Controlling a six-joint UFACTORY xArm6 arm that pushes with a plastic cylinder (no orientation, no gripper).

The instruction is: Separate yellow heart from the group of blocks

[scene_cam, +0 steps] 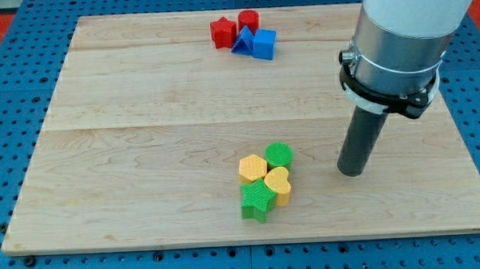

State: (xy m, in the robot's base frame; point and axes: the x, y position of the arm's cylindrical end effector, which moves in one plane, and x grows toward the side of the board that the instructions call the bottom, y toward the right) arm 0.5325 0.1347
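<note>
The yellow heart [278, 184] lies in a tight cluster near the view's bottom centre. It touches a green round block [279, 155] above it, a yellow hexagonal block [252, 167] at its upper left and a green star [257, 202] at its lower left. My tip [352, 172] rests on the board to the right of the cluster, roughly level with the heart and about a block's width or more away from it. It touches no block.
A second group sits near the view's top centre: a red star-like block [222, 32], a red block [249, 21], a blue triangle [242, 40] and a blue cube [264, 44]. The wooden board [143, 139] lies on a blue pegboard.
</note>
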